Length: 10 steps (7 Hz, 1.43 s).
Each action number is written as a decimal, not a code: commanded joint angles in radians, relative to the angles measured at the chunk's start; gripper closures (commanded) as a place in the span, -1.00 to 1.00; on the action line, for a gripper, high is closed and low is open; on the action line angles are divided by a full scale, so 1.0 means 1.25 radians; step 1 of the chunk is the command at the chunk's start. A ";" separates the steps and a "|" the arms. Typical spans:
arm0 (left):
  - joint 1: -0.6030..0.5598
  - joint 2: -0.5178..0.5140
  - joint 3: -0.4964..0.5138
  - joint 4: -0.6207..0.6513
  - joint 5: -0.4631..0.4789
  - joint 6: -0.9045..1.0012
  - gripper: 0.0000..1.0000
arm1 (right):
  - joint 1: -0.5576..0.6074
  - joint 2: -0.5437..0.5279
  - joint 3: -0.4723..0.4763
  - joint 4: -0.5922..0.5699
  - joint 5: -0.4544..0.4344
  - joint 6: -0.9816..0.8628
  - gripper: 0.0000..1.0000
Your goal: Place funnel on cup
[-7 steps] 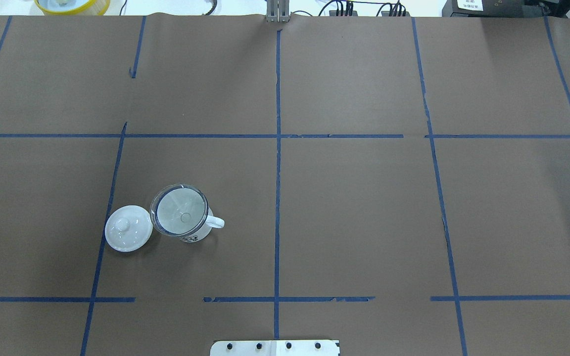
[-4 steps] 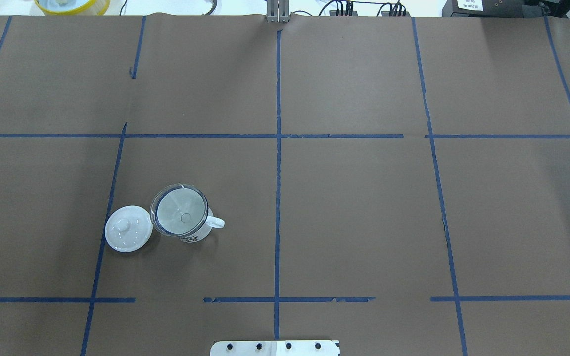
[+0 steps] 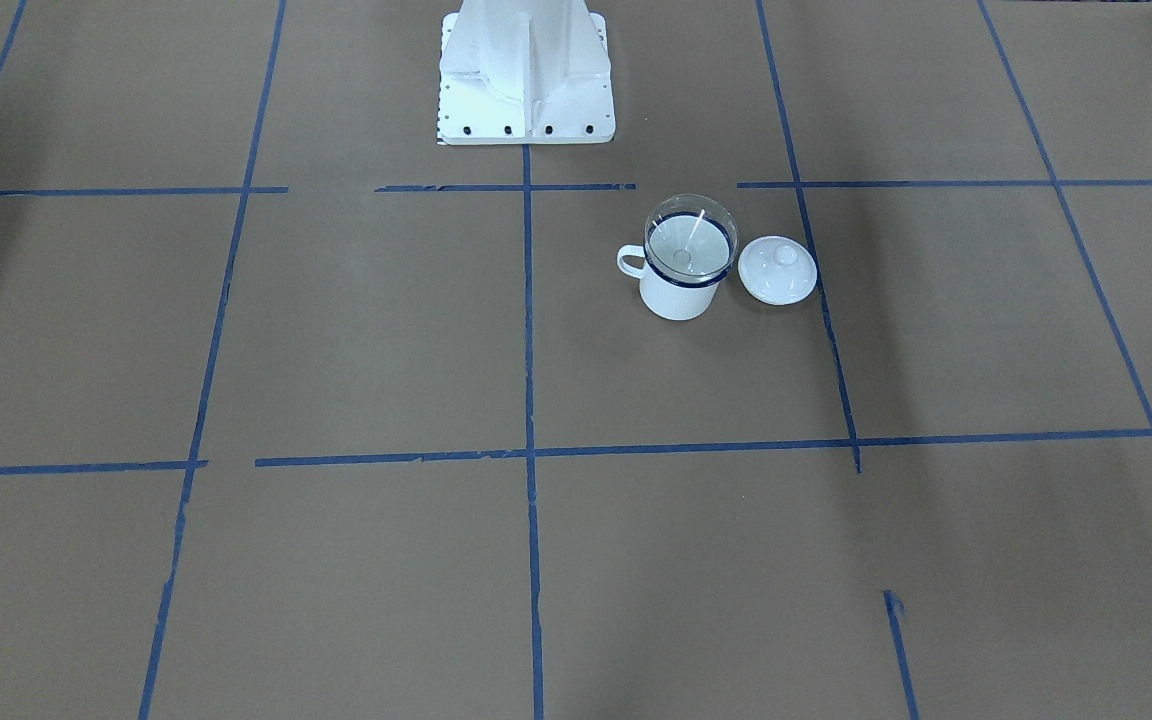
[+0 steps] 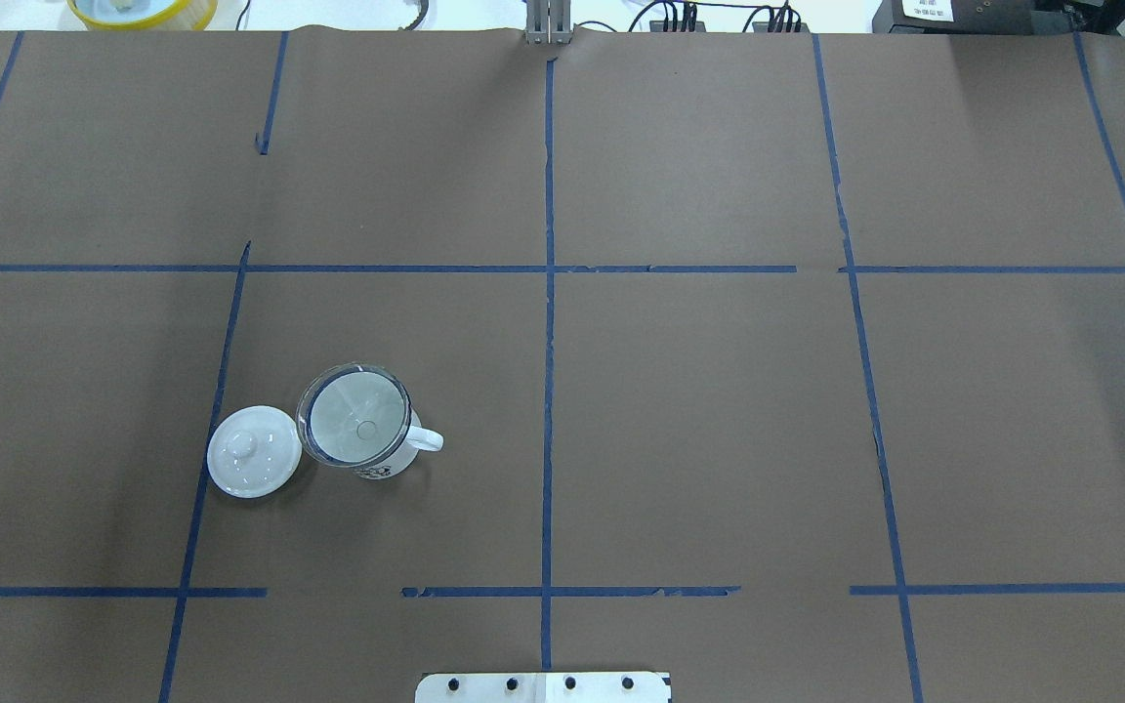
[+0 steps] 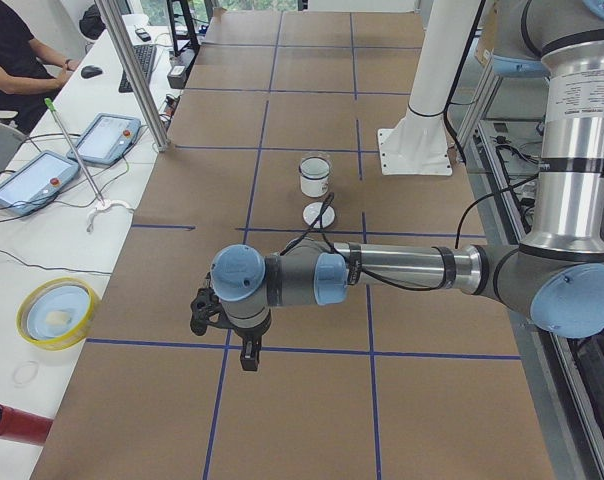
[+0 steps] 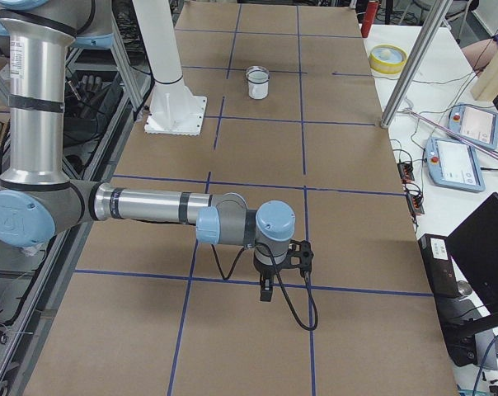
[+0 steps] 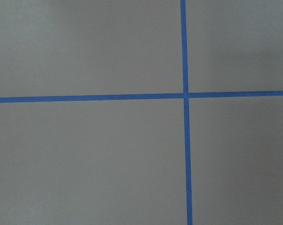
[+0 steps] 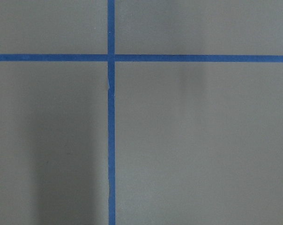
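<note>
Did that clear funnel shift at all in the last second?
No. In the overhead view the funnel sits on the cup, beside the lid, exactly as far from the blue tape line as before.

The left arm (image 5: 402,268) and right arm (image 6: 150,205) are silver tubes with pale blue joint caps and black cables (image 6: 303,312) looping at the wrists. Their white base plate (image 3: 526,108) shows four dark bolts (image 3: 507,130).

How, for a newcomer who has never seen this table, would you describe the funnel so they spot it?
On the brown table with its blue tape grid, look left of the middle line in the overhead view, where two white things stand together. The funnel is the clear cone seated in the blue-rimmed cup, not the knobbed lid beside it.
</note>
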 commanded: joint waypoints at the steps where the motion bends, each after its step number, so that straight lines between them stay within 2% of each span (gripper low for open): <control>1: 0.022 0.029 -0.044 -0.031 0.089 -0.024 -1.00 | 0.000 0.000 0.001 0.000 0.000 0.000 -1.00; 3: 0.020 0.035 -0.063 -0.034 0.087 -0.032 -1.00 | 0.000 0.000 0.000 0.000 0.000 0.000 -1.00; 5: 0.022 0.029 -0.067 -0.017 0.051 -0.033 -1.00 | 0.000 0.000 0.000 0.000 0.000 0.000 -1.00; 7: 0.026 -0.026 -0.062 0.157 0.053 0.029 -1.00 | 0.000 0.000 0.001 0.000 0.000 0.000 -1.00; 8: 0.026 -0.032 -0.067 0.191 0.050 0.055 -1.00 | 0.000 0.000 0.000 0.000 0.000 0.000 -1.00; 10: 0.026 -0.034 -0.048 0.173 0.047 0.059 -1.00 | 0.000 0.000 0.000 0.000 0.000 0.000 -1.00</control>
